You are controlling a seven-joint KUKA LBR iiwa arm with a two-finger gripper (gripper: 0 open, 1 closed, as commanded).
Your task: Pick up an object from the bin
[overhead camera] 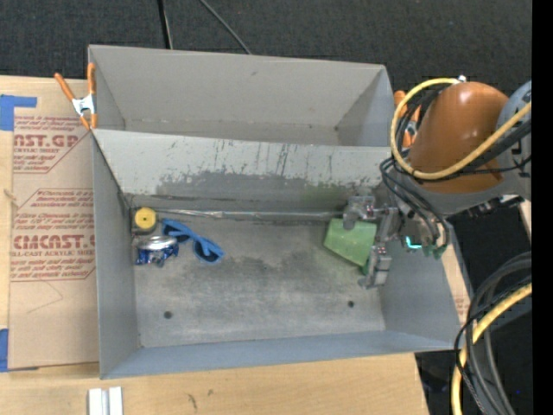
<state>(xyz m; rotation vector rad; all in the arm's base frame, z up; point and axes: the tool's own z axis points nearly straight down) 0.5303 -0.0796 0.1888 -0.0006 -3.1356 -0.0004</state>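
Note:
A green block [348, 240] lies on the bin floor at the right, close to the right wall. My gripper [367, 240] is down at the floor over its right part. One finger [356, 210] stands at the block's far side and the other finger [378, 268] at its near side. The fingers are spread wide, so the gripper looks open around the block. I cannot tell whether the pads touch it.
At the bin's left end lie a yellow round cap [143, 220], a shiny metal piece [154, 250] and a blue curved plastic thing [194, 241]. The arm's orange cover and cables hang over the right rim.

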